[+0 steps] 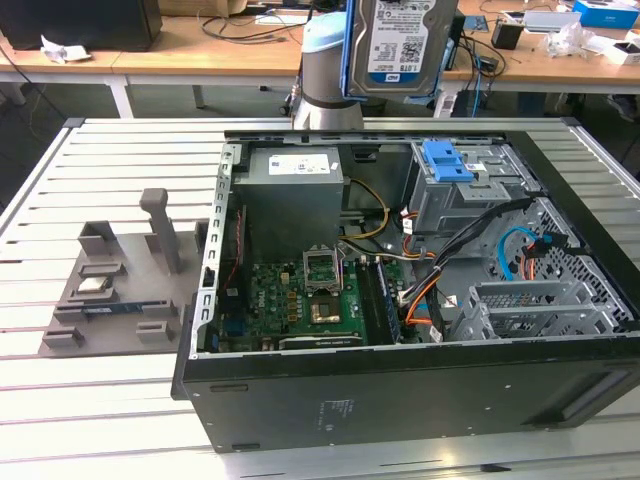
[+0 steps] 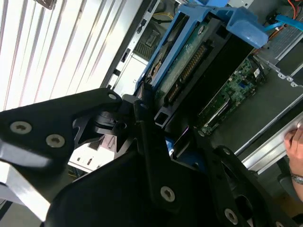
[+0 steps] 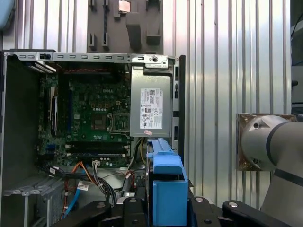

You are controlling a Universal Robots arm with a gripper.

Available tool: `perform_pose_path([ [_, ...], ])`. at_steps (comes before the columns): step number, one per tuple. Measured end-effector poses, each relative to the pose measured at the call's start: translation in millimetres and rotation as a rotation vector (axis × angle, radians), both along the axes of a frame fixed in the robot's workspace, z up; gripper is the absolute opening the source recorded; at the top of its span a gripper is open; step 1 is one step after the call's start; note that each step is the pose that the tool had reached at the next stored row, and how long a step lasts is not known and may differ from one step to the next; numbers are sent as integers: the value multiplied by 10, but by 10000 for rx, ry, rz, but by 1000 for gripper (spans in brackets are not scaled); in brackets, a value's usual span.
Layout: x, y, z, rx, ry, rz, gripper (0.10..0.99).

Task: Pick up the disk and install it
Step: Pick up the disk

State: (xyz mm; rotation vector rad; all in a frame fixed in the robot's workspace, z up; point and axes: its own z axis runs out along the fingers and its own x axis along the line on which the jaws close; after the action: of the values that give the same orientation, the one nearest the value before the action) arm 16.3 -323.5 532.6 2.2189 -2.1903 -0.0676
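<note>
The disk (image 1: 400,40), a silver drive with a white-and-blue label in a blue caddy, hangs upright high above the far side of the open computer case (image 1: 400,390). Its label faces the exterior camera. In the second wrist view my gripper (image 2: 170,127) is shut on the disk (image 2: 189,61), with its black fingers (image 2: 142,118) clamped on the caddy's end. In the first wrist view the caddy's blue edge (image 3: 166,184) stands between the gripper's black links (image 3: 165,208), over the case's interior.
Inside the case are a grey power-supply box (image 1: 295,190), a motherboard (image 1: 300,295), cables, and a drive cage holding a lone blue bracket (image 1: 447,160). A grey parts fixture (image 1: 120,280) lies on the slatted table at the exterior view's left. A person's hand (image 2: 296,142) is beside the case.
</note>
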Motion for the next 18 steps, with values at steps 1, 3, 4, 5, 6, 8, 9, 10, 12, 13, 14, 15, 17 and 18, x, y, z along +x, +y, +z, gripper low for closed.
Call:
perform_pose_path([
  [1, 0, 0, 0, 1, -1, -1, 365],
  [3, 0, 0, 0, 1, 0, -2, 365],
  [4, 0, 0, 0, 1, -1, -2, 365],
  [5, 1, 0, 0, 1, -1, -1, 365],
  [6, 1, 0, 0, 2, -1, -1, 365],
  [8, 1, -2, 0, 106, 0, 1, 365],
  [9, 1, -1, 0, 251, 0, -4, 365],
  [10, 1, -1, 0, 451, -1, -29, 365],
  [12, 1, -1, -1, 551, -5, -206, 365],
  [13, 1, 0, -2, 552, -8, -330, 365],
  [14, 1, -1, -2, 551, -10, -417, 365],
  [15, 1, -1, -2, 551, -11, -438, 365],
  [17, 1, -1, -1, 551, -12, -442, 365],
  [18, 1, -1, -2, 552, -12, -442, 365],
])
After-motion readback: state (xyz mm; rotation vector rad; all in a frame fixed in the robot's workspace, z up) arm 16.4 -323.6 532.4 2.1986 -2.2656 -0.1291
